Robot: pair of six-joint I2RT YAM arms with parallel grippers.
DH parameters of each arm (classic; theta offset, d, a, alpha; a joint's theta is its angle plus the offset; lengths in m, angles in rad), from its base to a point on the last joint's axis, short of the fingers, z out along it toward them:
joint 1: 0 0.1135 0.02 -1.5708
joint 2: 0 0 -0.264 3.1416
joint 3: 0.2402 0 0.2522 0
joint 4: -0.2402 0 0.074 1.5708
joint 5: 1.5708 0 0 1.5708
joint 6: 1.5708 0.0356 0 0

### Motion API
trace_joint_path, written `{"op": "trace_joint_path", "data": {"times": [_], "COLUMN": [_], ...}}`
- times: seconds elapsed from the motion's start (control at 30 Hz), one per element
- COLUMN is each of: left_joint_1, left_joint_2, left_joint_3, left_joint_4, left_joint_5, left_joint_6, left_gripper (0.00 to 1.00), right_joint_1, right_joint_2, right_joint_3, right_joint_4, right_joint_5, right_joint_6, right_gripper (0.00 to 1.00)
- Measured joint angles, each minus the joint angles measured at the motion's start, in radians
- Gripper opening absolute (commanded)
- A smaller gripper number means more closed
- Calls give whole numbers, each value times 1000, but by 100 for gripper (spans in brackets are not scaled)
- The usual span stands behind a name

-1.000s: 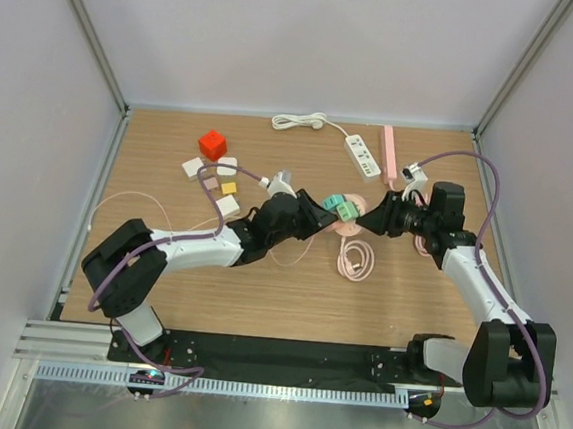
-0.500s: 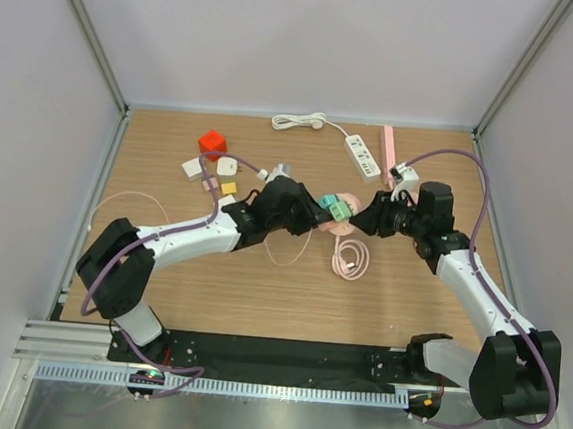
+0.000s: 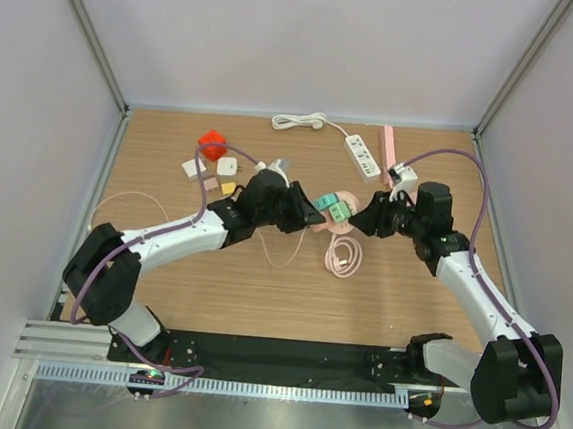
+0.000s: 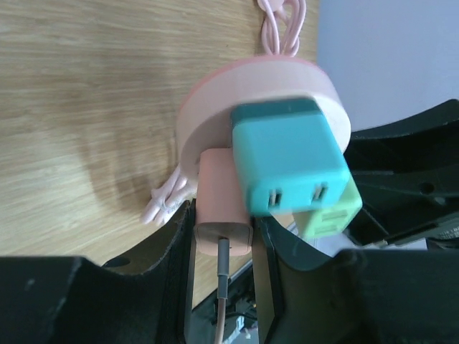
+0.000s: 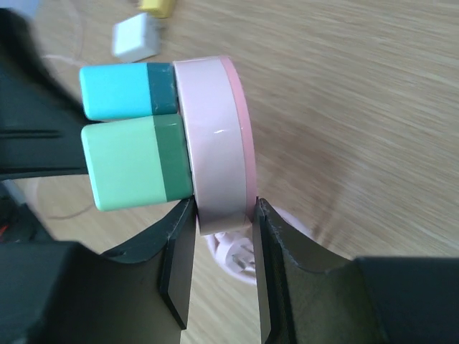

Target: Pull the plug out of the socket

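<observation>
Above wooden table (image 3: 259,302), upright socket (image 5: 215,143), pink plug (image 4: 222,208) pointing left

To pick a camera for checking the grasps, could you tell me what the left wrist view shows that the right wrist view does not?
Left wrist only: the salmon-pink plug with its thin cable, clamped between the left fingers, and two slots on the teal plastic charger. Right wrist only: the right fingers gripping the round pink socket's rim, and a small white block on the wooden table. Both: the socket, the teal charger and the light-green plastic charger.
</observation>
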Motion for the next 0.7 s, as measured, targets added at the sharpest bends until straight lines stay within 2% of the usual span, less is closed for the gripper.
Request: {"op": "trace_joint_path", "data": {"times": [0.27, 0.5, 0.6, 0.7], "left_joint_1": [16, 38, 114, 306], "left_joint_2": [-111, -135, -188, -251], "left_joint_3": [5, 6, -47, -150], "left_joint_4": [-156, -206, -189, -114], "left_joint_5": [18, 18, 46, 117], "left_joint_6": [-82, -3, 46, 86], "left_gripper": [0, 0, 0, 0], "right_joint_1": [-59, -66, -86, -112], "right_joint_2": [7, 7, 7, 7], "right_joint_3": [-1, -1, -1, -1], "right_joint_4": [-3, -10, -10, -10], "right_joint_5": [256, 237, 160, 79], "right_joint_6": [-56, -70, -73, -77], "right_gripper": [1, 1, 1, 1]}}
